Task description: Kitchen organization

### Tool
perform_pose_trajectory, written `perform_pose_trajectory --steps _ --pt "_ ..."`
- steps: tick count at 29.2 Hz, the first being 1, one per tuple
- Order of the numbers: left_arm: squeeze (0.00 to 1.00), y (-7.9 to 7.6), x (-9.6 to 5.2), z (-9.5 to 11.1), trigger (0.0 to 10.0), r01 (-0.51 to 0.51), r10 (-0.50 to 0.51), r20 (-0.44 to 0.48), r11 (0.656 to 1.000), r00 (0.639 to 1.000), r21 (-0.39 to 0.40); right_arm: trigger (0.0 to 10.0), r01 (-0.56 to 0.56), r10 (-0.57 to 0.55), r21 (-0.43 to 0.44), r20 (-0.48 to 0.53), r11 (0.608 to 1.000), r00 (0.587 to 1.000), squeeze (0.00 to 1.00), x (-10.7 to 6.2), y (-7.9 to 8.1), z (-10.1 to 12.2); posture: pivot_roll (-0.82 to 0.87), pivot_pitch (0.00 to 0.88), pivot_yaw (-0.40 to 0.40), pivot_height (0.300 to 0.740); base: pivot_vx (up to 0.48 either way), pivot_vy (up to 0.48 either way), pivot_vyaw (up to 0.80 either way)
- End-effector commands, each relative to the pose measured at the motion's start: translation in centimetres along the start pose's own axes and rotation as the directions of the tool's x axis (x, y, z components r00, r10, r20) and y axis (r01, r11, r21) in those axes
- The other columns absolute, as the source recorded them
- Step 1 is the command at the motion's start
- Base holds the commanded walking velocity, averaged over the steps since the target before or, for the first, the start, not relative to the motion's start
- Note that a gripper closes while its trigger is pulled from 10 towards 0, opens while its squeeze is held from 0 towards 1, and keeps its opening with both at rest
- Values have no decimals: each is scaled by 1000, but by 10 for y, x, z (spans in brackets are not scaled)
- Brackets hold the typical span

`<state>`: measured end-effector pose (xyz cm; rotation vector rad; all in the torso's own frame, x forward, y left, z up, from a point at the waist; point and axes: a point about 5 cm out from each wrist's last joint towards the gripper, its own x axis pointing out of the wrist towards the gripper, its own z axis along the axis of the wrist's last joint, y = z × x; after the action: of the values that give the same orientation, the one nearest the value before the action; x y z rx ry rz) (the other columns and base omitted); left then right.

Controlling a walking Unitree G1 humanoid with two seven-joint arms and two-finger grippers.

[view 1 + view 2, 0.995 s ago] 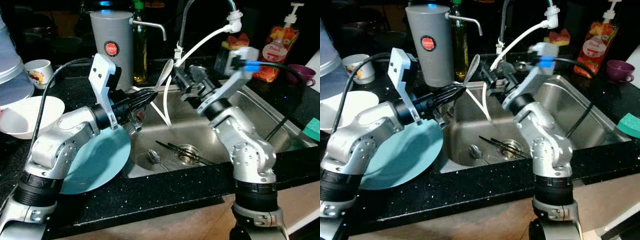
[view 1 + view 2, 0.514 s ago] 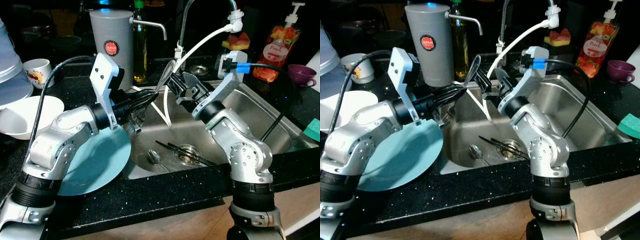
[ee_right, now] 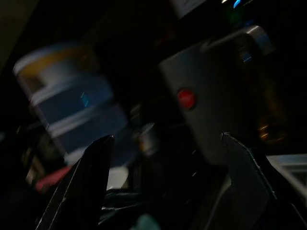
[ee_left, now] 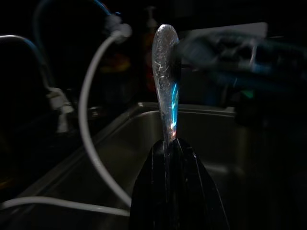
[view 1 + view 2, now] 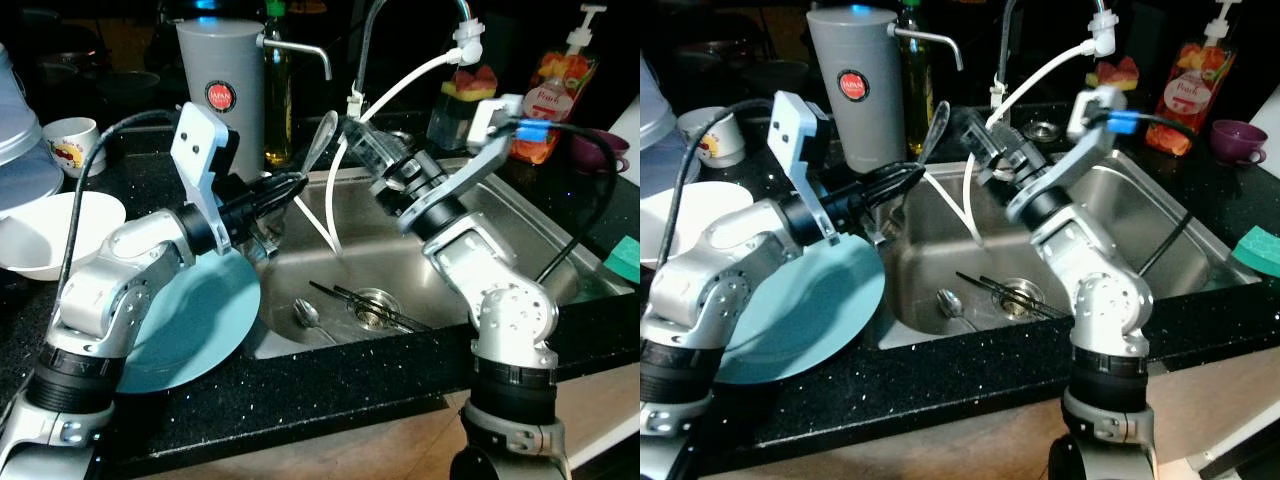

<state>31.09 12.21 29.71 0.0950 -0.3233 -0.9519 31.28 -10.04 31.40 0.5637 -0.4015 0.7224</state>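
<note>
Left pincer [image 5: 297, 185]: closed tight on the handle of a metal spoon [image 5: 322, 142], held over the sink's rim at about 10 o'clock, handle end raised toward the faucet.
Right pincer [image 5: 980, 150]: fingers spread wide, gripping nothing, just beside the spoon's handle end at its 3 o'clock.
Sink [image 5: 520, 235]: steel basin set in the black surface [image 5: 330, 385]; a second spoon [image 5: 308, 315] and dark chopsticks [image 5: 365, 302] lie near the drain.
White hose [image 5: 400, 90]: arcs from the faucet down into the basin.
Blue plate [image 5: 200, 320]: lies on the surface at 9 o'clock of the sink, under the left arm.
Grey jug [image 5: 222, 85]: upright at 11 o'clock.
</note>
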Motion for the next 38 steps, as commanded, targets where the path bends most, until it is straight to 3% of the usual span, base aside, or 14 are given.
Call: perform_pose_trajectory --steps 1,7,12,13,14,15,38 --pt "0 -7 2 -2 0 34 -34 -10 999 999 0 10000 -31 30 -24 -25 999 999 0 -1 6 -3 -26 44 -13 740 0 0 0" --pt "0 -12 5 -4 0 65 -65 -13 998 998 -13 10000 -58 49 -89 -99 994 994 0 2 12 -15 -23 50 -11 740 0 0 0" --pt "0 -12 5 -4 0 69 -70 -17 998 997 -12 10000 -45 35 -93 -101 995 994 0 1 11 -17 -25 56 -7 740 0 0 0" --pt "0 -11 4 -4 0 67 -67 -20 998 998 -11 9608 -31 23 -82 -92 996 996 0 1 9 -15 -24 58 -7 740 0 0 0" --pt "0 -11 4 -4 0 66 -66 -21 998 998 -11 2000 -17 10 -75 -85 997 996 0 1 7 -14 -23 60 -8 740 0 0 0" --pt "0 -10 5 -4 0 64 -65 -22 998 998 -11 0 0 -5 -66 -75 998 997 0 1 4 -13 -23 61 -8 740 0 0 0" --pt "0 -11 4 -9 0 88 -88 -47 996 995 -7 0 33 -33 -26 -26 999 999 0 1 -4 -10 -21 64 -1 740 0 0 0"
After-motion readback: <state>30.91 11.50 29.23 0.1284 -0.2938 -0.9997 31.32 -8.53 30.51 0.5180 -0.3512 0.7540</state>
